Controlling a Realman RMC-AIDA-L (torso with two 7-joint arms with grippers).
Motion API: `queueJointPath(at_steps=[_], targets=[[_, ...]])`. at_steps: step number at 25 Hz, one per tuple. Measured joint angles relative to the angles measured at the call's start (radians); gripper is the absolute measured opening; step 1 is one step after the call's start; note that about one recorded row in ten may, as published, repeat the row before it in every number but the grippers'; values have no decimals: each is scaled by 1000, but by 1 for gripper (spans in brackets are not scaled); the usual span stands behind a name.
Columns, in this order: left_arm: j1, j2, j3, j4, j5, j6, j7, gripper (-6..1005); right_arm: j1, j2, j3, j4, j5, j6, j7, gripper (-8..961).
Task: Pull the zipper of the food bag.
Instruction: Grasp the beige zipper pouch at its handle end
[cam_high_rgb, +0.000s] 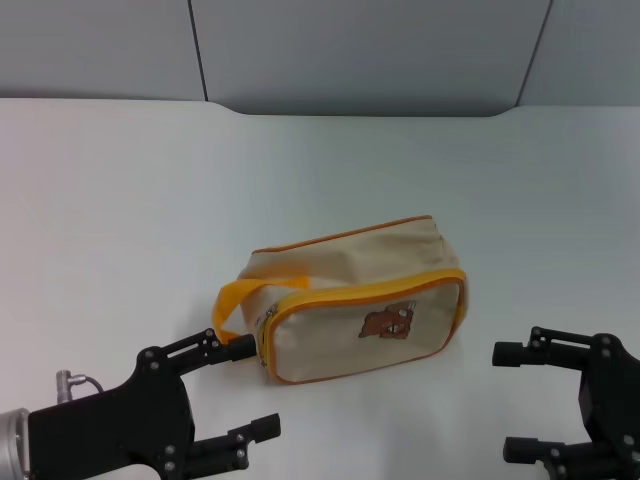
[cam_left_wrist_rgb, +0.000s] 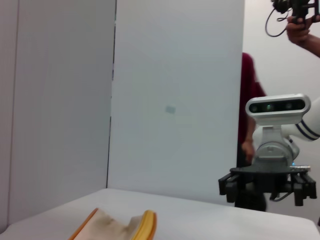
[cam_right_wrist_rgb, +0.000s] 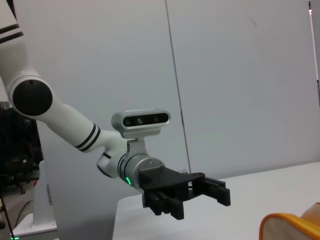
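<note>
Head view: beige, orange-piped food bag (cam_high_rgb: 355, 310)

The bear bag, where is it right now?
In the head view the food bag sits on the white table near the middle, between the open left gripper and the open right gripper, with its handle end nearest the left one.

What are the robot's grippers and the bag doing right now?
Left gripper open, beside the bag's handle end. Right gripper open, off its other end. Zipper untouched. Nothing in the way.
</note>
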Motion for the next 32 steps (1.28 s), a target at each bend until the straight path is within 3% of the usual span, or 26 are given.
queueJointPath(at_steps=[10, 13, 14, 15, 16, 17, 19, 32], targets=[[47, -45, -48, -46, -14, -116, 110, 767, 2, 6, -2, -1, 4, 33, -3, 838], [11, -47, -48, -180, -75, -168, 218, 764, 4, 7, -2, 1, 4, 34, -3, 838], [-21, -47, -48, -279, -137, -192, 317, 764, 6, 7, -1, 2, 3, 36, -3, 838], [-21, -47, -48, -279, -137, -192, 317, 763, 6, 7, -1, 2, 3, 36, -3, 838], [-53, -48, -48, -380, -210, -204, 420, 762, 6, 7, -1, 3, 3, 36, -3, 838], [-53, -48, -48, -380, -210, -204, 420, 762, 7, 7, -2, 3, 3, 37, -3, 838], [-93, -48, -53, -489, -297, -214, 513, 760, 9, 7, -3, 4, 2, 37, -3, 838], [-166, -48, -98, -631, -294, -243, 605, 750, 3, 9, 4, 6, 4, 37, -3, 838]])
